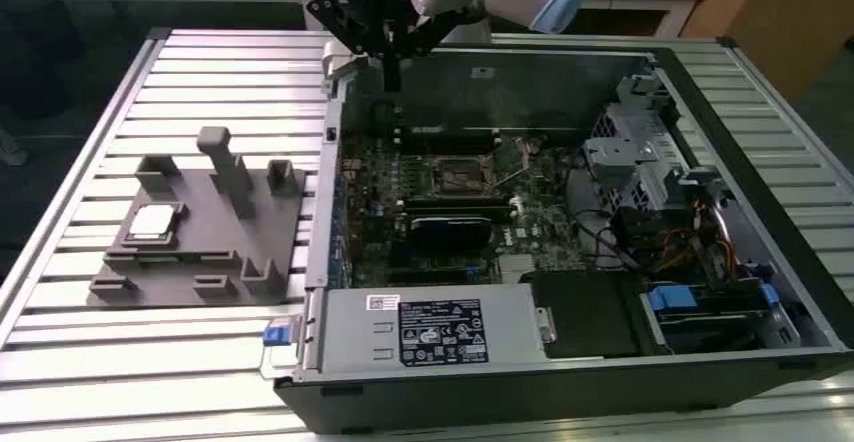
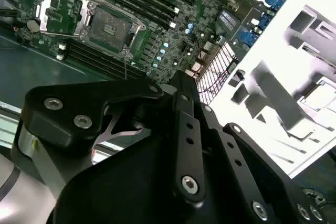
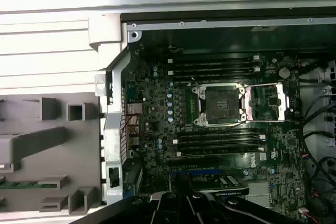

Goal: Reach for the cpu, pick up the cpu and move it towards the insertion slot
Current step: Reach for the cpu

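Resting on the slatted metal desk (image 1: pixel 160 362), an open computer case (image 1: pixel 561 387) takes up the middle and the exterior view's right. Nearest inside it is a grey power supply box (image 1: pixel 427 327) with a white label. Just behind that lies a glossy black card (image 1: pixel 454 230) on the green circuit board (image 1: pixel 380 177).

Beyond the card is the insertion slot (image 1: pixel 463 174), a dark square socket with long black memory slots (image 3: pixel 215 66) running along both of its sides. In both wrist views the insertion slot (image 2: pixel 107 24) (image 3: pixel 218 103) is uncovered, and its silvery bracket (image 3: pixel 268 100) lies folded open beside it.

On the exterior view's left, outside the case, a matte grey fixture (image 1: pixel 200 252) with blocks and posts stands on the desk. The cpu (image 1: pixel 154 222) lies flat in a recess of it, silvery top upward, well apart from the insertion slot.

Farthest back, the gripper (image 1: pixel 391 84) hangs pointing down over the far wall of the case, near the corner on the exterior view's left. It is well apart from the cpu and touches nothing. I cannot tell whether the gripper is apart or together.
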`<state>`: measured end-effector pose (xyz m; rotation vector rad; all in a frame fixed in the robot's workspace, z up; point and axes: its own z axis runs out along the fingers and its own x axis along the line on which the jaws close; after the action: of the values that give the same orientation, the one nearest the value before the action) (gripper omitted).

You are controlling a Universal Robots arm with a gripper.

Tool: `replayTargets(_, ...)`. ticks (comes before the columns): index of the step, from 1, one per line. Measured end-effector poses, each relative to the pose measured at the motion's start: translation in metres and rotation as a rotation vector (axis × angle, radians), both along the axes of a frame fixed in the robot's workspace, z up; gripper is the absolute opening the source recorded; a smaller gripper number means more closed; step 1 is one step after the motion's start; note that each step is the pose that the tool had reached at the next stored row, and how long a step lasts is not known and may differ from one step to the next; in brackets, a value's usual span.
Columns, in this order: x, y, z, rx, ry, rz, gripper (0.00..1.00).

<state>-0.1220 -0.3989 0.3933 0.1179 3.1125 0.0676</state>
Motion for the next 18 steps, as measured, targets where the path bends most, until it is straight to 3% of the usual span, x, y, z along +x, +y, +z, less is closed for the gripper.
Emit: replayTargets(18, -0.0093, -0.0007, 0.0, 0.0, 0.0, 0.0, 0.11)
